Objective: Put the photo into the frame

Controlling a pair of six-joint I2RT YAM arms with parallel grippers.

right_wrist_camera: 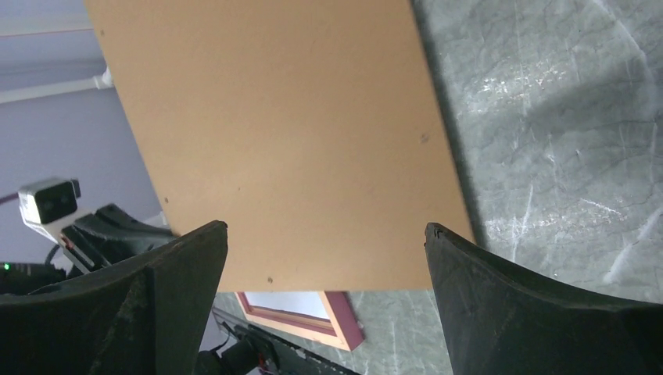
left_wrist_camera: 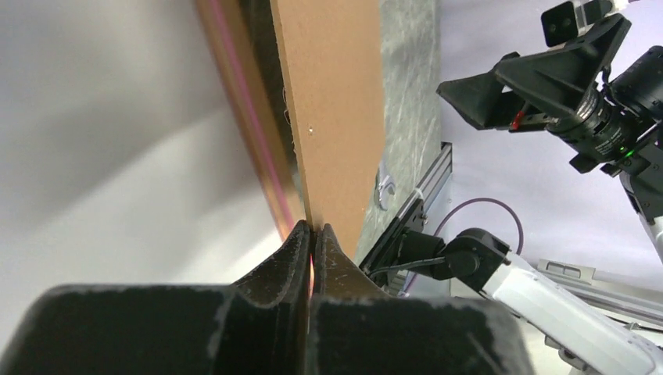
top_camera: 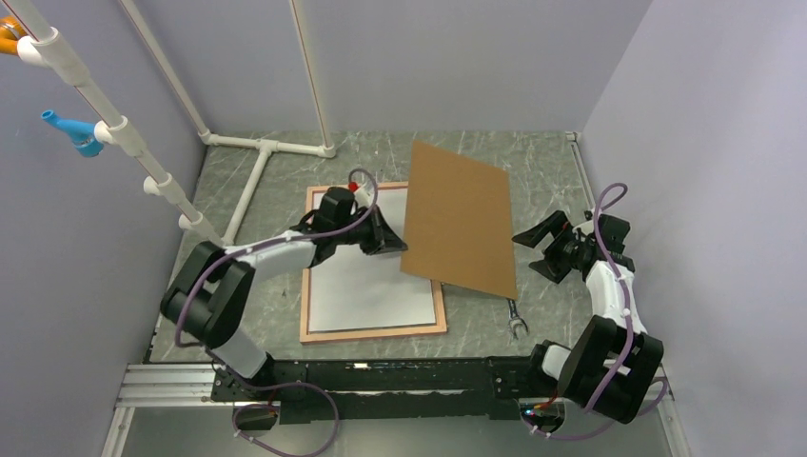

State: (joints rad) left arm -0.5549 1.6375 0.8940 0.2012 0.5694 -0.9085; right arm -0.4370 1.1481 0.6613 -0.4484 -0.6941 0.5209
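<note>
The frame [top_camera: 371,330] lies flat on the table with the photo [top_camera: 371,286] inside it, plain white side up; no landscape shows. My left gripper [top_camera: 392,243] is shut on the left edge of the brown backing board [top_camera: 459,219], which is tilted, its left side raised over the frame's right part. In the left wrist view the fingertips [left_wrist_camera: 301,234] pinch the board [left_wrist_camera: 336,109] beside the frame edge [left_wrist_camera: 250,117] and white photo [left_wrist_camera: 117,156]. My right gripper [top_camera: 538,252] is open and empty by the board's right edge; its view shows the board [right_wrist_camera: 281,133] and frame corner [right_wrist_camera: 336,328].
A small metal wrench-like tool [top_camera: 515,322] lies on the table below the board's near right corner. White PVC pipes [top_camera: 257,152] run along the back left. Grey walls enclose the table on three sides. The rail [top_camera: 381,373] holds both arm bases.
</note>
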